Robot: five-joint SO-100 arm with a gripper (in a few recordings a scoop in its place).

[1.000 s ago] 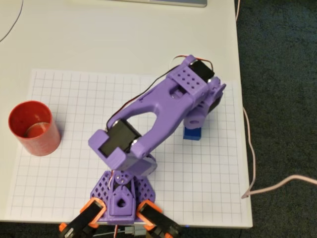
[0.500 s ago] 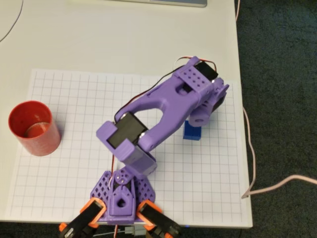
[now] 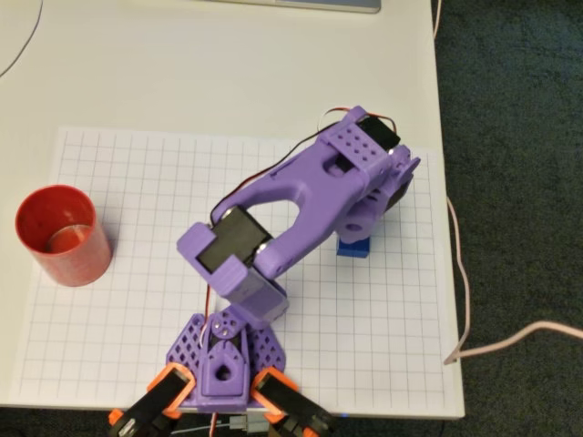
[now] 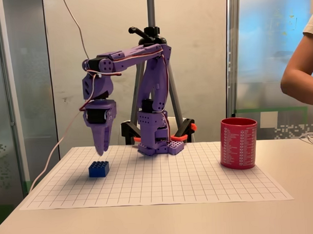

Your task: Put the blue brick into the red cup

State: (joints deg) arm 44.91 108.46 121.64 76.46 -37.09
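Observation:
The blue brick point(image 4: 98, 169) lies on the grid sheet at the left in the fixed view, studs up. In the overhead view the blue brick point(image 3: 353, 246) sits near the sheet's right side, half covered by the arm's head. My purple gripper point(image 4: 102, 149) hangs point-down just above and slightly behind the brick, clear of it, fingers together and holding nothing. From overhead the gripper point(image 3: 361, 224) sits directly over the brick's far part. The red cup point(image 4: 238, 143) stands upright at the opposite end of the sheet; the overhead view has the red cup point(image 3: 59, 235) at the left edge.
A white grid sheet point(image 3: 137, 319) covers the table, with the arm's base point(image 3: 221, 360) clamped at its near edge. The table's right edge point(image 3: 448, 273) runs close to the brick, with a cable point(image 3: 462, 282) hanging there. A person's arm point(image 4: 301, 76) shows at the right.
The arm's elbow rose and shifted right over the last second. The gripper head has since crept down over the brick, hiding more of it. Brick and cup stay put.

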